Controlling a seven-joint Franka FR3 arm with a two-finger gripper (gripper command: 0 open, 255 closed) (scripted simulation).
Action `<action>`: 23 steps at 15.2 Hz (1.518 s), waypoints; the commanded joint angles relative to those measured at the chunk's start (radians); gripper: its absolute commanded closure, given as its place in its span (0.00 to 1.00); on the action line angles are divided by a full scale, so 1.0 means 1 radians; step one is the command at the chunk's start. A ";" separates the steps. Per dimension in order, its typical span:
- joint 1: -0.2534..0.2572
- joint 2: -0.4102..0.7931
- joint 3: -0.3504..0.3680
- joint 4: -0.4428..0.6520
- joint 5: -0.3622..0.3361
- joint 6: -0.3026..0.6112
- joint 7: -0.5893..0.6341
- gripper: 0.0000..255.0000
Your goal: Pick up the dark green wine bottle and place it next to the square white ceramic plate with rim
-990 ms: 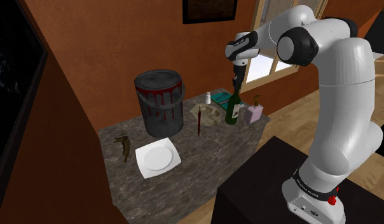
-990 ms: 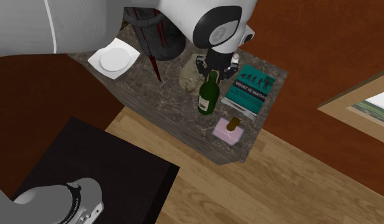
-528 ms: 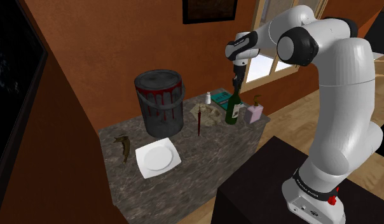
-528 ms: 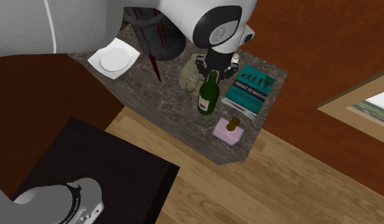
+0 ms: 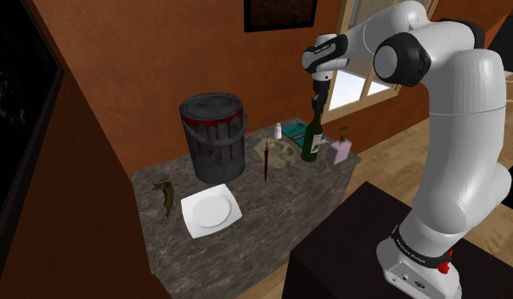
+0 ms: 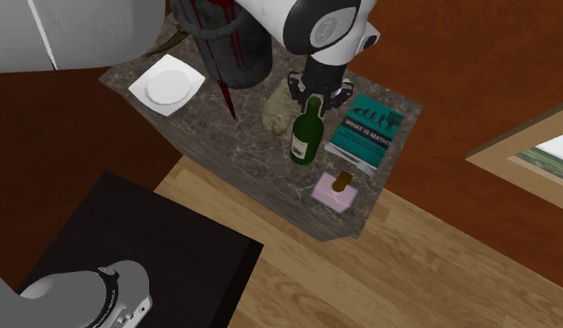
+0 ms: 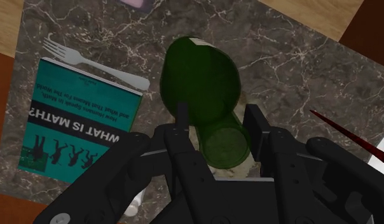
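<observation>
**Gripper** (image 7: 217, 124) (image 5: 314, 115): points straight down. Both black fingers (image 7: 182, 121) are closed on the neck of the bottle, one on each side just below its mouth.

**Bottle** (image 7: 200, 73) (image 5: 311, 143) (image 6: 307, 138): dark green glass, upright, hanging from the fingers over the far end of the table. Whether its base touches the tabletop cannot be told.

**Book** (image 7: 76, 121) (image 6: 368, 129): teal cover titled "WHAT IS MATH?". It lies flat at 3 o'clock from the bottle in the second exterior view.

**Fork** (image 7: 89, 60): pale, lying across one edge of the book.

**Pink box** (image 5: 341, 151) (image 6: 334, 191): has a brown top and sits near the table edge. It is at 3 o'clock from the bottle in the shoulder view.

**Cloth** (image 5: 280, 153): beige and crumpled, at 9 o'clock from the bottle in the shoulder view.

**Stick** (image 5: 266, 161): thin and dark red, between cloth and bin.

**Bin** (image 5: 214, 134): dark, streaked with red, standing upright.

**Plate** (image 5: 210, 211) (image 6: 165, 87): white, square and rimmed. It lies at 8 o'clock from the bottle in the shoulder view, well apart from it, with the bin at its 12 o'clock.

**Figure** (image 5: 166, 194): small and brown, at 10 o'clock from the plate.

**Table** (image 5: 272, 204): dark marbled top.

**Arm** (image 5: 454, 127): white, rising from the black stand (image 5: 348, 255).
</observation>
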 commanded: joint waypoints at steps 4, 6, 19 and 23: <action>0.001 -0.023 -0.004 0.035 -0.008 -0.057 0.004 1.00; 0.001 -0.030 -0.005 0.052 -0.011 -0.080 0.005 1.00; 0.096 -0.189 0.017 0.044 -0.057 -0.224 0.131 1.00; 0.144 -0.252 0.040 0.043 -0.072 -0.283 0.204 1.00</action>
